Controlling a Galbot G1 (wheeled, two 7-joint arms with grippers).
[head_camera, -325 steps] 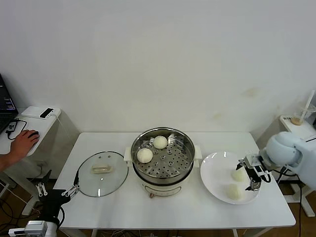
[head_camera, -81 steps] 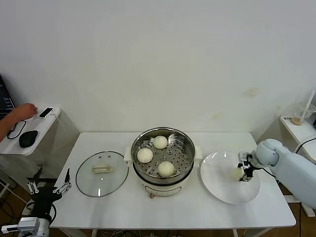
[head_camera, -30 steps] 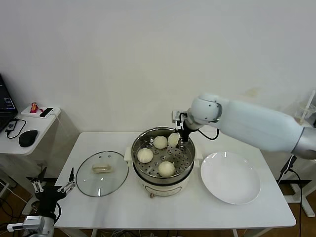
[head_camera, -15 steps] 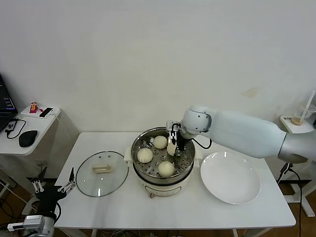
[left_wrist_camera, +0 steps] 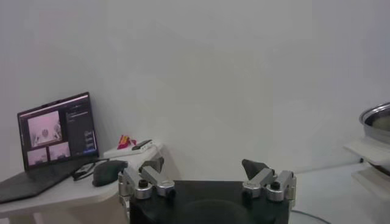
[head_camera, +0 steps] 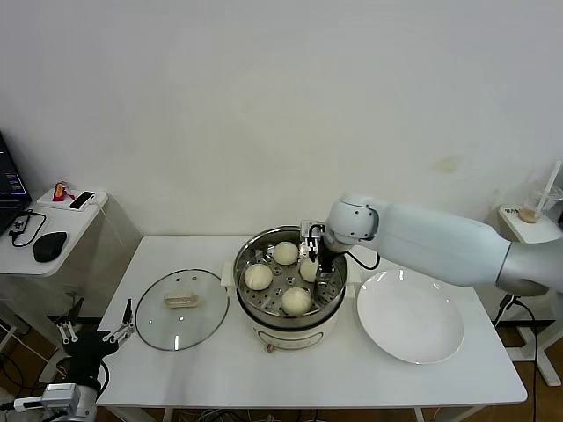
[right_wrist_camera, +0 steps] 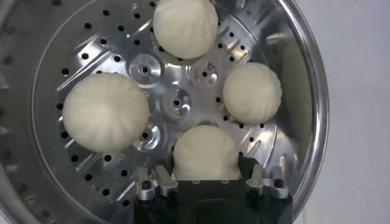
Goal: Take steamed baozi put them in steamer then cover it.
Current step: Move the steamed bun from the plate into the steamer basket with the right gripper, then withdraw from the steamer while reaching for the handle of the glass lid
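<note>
The steamer stands at the table's middle and holds four baozi on its perforated tray. Three lie free. In the right wrist view they show as separate buns. My right gripper is low inside the pot, opening around the fourth baozi, which sits at the tray's right side. The cover lies flat on the table left of the steamer. My left gripper is parked below the table's left corner, open and empty.
An empty white plate lies right of the steamer. A side table at the far left carries a mouse and a laptop. The steamer's rim shows at the edge of the left wrist view.
My right gripper has gone a little higher and leftward into the steamer with the fourth baozi. The plate is now empty. The left arm has not moved.
</note>
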